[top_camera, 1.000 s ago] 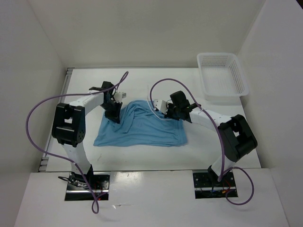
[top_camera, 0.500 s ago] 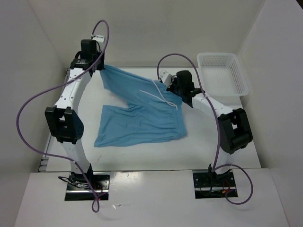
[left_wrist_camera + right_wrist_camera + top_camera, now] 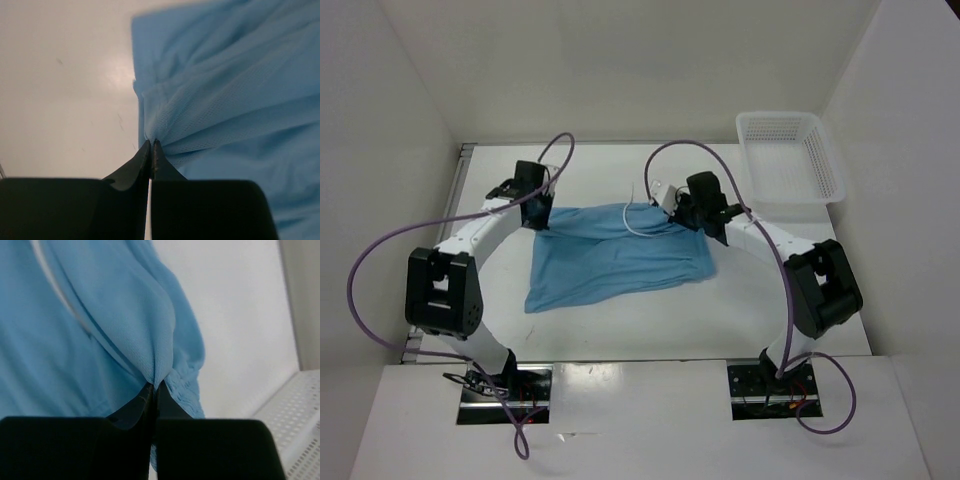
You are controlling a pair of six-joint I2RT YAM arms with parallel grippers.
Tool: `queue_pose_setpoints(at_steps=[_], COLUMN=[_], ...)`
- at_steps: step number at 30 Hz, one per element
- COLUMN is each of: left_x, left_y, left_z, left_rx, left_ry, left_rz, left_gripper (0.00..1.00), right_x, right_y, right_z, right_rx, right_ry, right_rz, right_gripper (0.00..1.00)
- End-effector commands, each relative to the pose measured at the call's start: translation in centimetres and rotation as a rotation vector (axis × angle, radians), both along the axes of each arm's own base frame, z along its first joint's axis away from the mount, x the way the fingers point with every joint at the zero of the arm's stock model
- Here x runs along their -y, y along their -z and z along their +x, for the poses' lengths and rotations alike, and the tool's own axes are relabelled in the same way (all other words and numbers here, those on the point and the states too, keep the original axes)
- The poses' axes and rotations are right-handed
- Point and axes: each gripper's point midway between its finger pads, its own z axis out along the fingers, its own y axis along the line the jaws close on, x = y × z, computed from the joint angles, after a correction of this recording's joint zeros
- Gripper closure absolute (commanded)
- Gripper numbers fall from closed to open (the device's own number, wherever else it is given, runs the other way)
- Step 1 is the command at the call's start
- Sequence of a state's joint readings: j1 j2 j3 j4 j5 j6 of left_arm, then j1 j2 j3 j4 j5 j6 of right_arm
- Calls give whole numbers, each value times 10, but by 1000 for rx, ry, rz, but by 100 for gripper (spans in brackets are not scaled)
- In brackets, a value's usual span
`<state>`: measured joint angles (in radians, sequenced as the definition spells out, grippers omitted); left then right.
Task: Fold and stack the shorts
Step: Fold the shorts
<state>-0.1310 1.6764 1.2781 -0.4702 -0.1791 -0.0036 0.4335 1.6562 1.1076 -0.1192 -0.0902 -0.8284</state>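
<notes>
White tabletop (image 3: 620, 335), centre of frame: light sky-blue soft fabric shorts (image 3: 615, 262) lie rumpled; left claw (image 3: 540, 218) pinches their upper-left corner, fingers pressed together on cloth; right claw (image 3: 680, 214) likewise pinches the upper-right gathered edge; white plastic lattice basket (image 3: 790, 160) sits upper right, apart.

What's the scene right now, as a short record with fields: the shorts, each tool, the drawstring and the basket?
shorts: lying mostly flat on the table, held at both far corners
left tool: shut on the shorts, far left corner
right tool: shut on the shorts, far right corner
drawstring: white, looped loose by the right tool
basket: white, far right of the table, looks empty
</notes>
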Motion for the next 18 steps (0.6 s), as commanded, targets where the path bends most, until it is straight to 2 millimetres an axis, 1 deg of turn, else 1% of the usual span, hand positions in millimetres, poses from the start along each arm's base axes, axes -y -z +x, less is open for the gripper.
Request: queue_pose_setpoints(at_steps=[1, 2, 3, 4, 5, 6, 7, 9, 10, 11, 12, 13, 14, 15, 16, 17, 18], left_x=[0, 1, 4, 7, 11, 20, 23, 30, 34, 38, 28, 27, 19, 15, 6, 5, 5], left_y=[-18, -7, 9, 20, 23, 25, 27, 25, 14, 12, 8, -4, 4, 5, 12, 22, 24], left_z=[-34, -47, -67, -85, -95, -102, -111, -115, -106, -98, -87, -66, -55, -40, -34, -25, -19], left_rx=[28, -9, -68, -144, -174, -204, -243, -247, -215, -205, -185, -122, -126, -90, -88, -96, -87], left_ry=[15, 22, 44, 59, 74, 103, 113, 136, 145, 154, 121, 119, 90, 73, 44, 37, 37], left_rz=[3, -1, -25, -40, -63, -109, -127, -166, -179, -191, -195, -186, -160, -134, -92, -81, -82], left_gripper=[97, 94, 89, 71, 64, 60, 59, 58, 58, 58, 58, 58, 58, 58, 59, 59, 59], right_x=[-23, -28, -27, -30, -30, -34, -32, -31, -29, -29, -27, -27, -27, -27, -27, -27, -28], right_y=[4, 12, 24, 31, 36, 37, 43, 46, 46, 46, 46, 46, 46, 46, 46, 46, 48], right_z=[-49, -57, -71, -79, -86, -92, -95, -97, -96, -96, -95, -95, -95, -95, -95, -95, -94], right_rx=[-58, -74, -110, -134, -145, -156, -169, -177, -168, -168, -165, -165, -165, -165, -165, -165, -165], right_ry=[-154, -186, -200, -218, -228, -247, -247, -247, -247, -247, -240, -240, -240, -240, -240, -240, -240], right_rz=[-8, -16, -33, -38, -44, -42, -48, -52, -66, -66, -72, -72, -72, -72, -72, -72, -72], right_gripper=[100, 100, 100, 100, 100, 100, 100, 100, 100, 100, 100, 100, 100, 100, 100, 100, 100])
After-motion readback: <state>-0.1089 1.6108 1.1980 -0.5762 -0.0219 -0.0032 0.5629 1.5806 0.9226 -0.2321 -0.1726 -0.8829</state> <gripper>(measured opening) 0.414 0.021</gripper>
